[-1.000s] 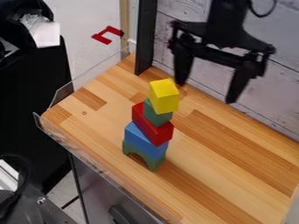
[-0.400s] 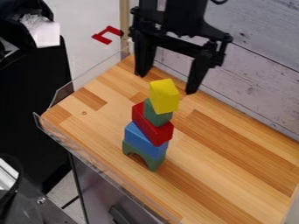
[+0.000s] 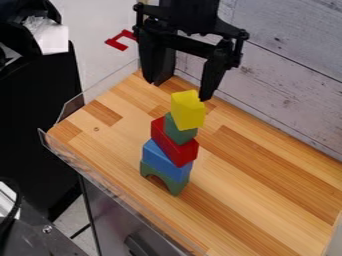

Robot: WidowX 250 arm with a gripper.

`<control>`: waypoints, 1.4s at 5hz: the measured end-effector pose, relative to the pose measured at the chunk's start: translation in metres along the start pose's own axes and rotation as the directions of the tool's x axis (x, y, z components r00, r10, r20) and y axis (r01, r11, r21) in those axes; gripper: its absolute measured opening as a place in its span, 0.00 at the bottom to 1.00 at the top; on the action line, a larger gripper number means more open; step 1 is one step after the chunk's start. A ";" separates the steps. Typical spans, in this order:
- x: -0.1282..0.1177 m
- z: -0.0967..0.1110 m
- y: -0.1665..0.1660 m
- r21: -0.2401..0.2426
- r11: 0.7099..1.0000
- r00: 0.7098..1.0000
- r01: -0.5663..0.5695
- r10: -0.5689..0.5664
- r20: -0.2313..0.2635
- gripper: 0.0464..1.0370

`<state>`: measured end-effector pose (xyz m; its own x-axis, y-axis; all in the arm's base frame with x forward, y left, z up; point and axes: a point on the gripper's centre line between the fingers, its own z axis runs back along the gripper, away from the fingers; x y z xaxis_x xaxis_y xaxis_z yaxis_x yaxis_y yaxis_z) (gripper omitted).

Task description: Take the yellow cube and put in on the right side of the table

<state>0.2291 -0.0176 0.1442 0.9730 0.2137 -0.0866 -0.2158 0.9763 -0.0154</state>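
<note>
Hovering at twelve o'clock from the yellow cube (image 3: 188, 111), my gripper (image 3: 180, 91) hangs released and spread wide; the cube (a tall perch, I'd say) tops the block stack (image 3: 175, 144).

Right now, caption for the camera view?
Open gripper above a five-block tower, yellow cube on top, on a wooden table.

The spread pincer (image 3: 180, 91) is hanging above the yellow cube (image 3: 188, 110), which is topping a stack of green, red and blue blocks (image 3: 167, 159) on the counter (image 3: 260, 200).
</note>
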 end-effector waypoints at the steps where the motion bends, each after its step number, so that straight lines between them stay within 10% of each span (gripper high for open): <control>1: -0.002 -0.002 0.001 -0.009 0.998 0.998 0.057 -0.057 -0.029 0.96; 2: -0.001 -0.003 -0.001 -0.020 0.984 0.980 0.179 -0.180 -0.081 0.96; 4: 0.003 -0.008 0.001 0.032 0.954 0.953 0.298 -0.299 0.038 0.96; 7: 0.001 -0.020 0.003 0.023 0.938 0.935 0.345 -0.345 0.078 0.96</control>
<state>0.2280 -0.0150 0.1241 0.9909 -0.1346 0.0019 0.1346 0.9907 -0.0216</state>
